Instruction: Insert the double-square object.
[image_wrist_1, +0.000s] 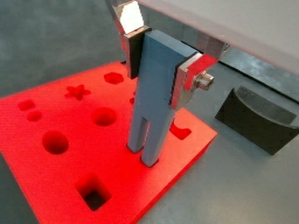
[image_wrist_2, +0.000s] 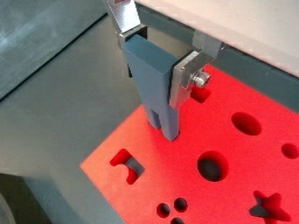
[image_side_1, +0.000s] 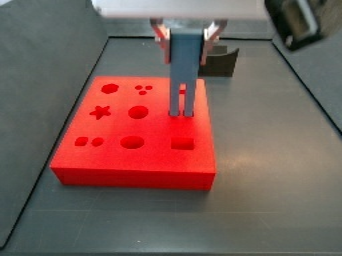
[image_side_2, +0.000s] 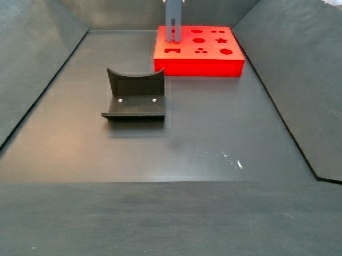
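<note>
The double-square object (image_wrist_1: 152, 105) is a tall blue-grey peg, held upright in my gripper (image_wrist_1: 162, 63), which is shut on its upper part. Its two square legs point down and meet the top of the red board (image_wrist_1: 47, 184) near the board's edge. I cannot tell how far they have entered a hole. The other wrist view shows the same grip (image_wrist_2: 158, 61), with the peg (image_wrist_2: 158, 92) over the board (image_wrist_2: 251, 162). In a side view the peg (image_side_1: 185, 75) stands on the board (image_side_1: 134, 165) under the gripper (image_side_1: 187, 38). From far away the peg (image_side_2: 173, 15) rises at the board's (image_side_2: 201, 62) edge.
The board has star (image_side_1: 100, 112), round (image_side_1: 134, 142), square (image_side_1: 183, 144) and other shaped holes. The dark fixture (image_side_2: 134, 95) stands on the grey floor apart from the board, and also shows beside the board in a wrist view (image_wrist_1: 263, 114). Dark walls ring the floor.
</note>
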